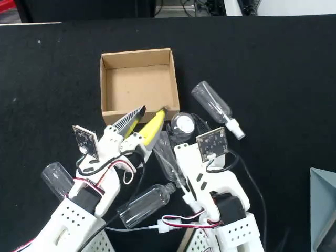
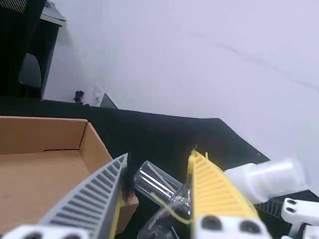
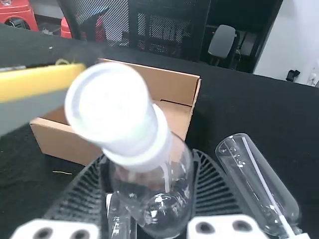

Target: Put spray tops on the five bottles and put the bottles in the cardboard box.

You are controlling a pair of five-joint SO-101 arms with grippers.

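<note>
The cardboard box (image 1: 112,62) stands open and empty at the table's middle. My left gripper (image 1: 152,110) is open at the box's near right corner, its grey finger (image 2: 94,199) and yellow finger (image 2: 219,194) spread with nothing gripped. Just to its right, my right gripper (image 1: 182,126) is shut on a clear bottle (image 3: 149,199) held upright with a white spray top (image 3: 114,114). Another bottle with a spray top (image 1: 215,107) lies right of the box. A clear bottle (image 1: 168,157) lies between the arms, one (image 1: 147,202) lies nearer, and one (image 1: 58,178) sits at the left.
A black cloth covers the table (image 1: 273,63). Cables (image 1: 178,220) run between the two arm bases. A grey object (image 1: 323,205) sits at the right edge. Open cloth lies behind and to both sides of the box.
</note>
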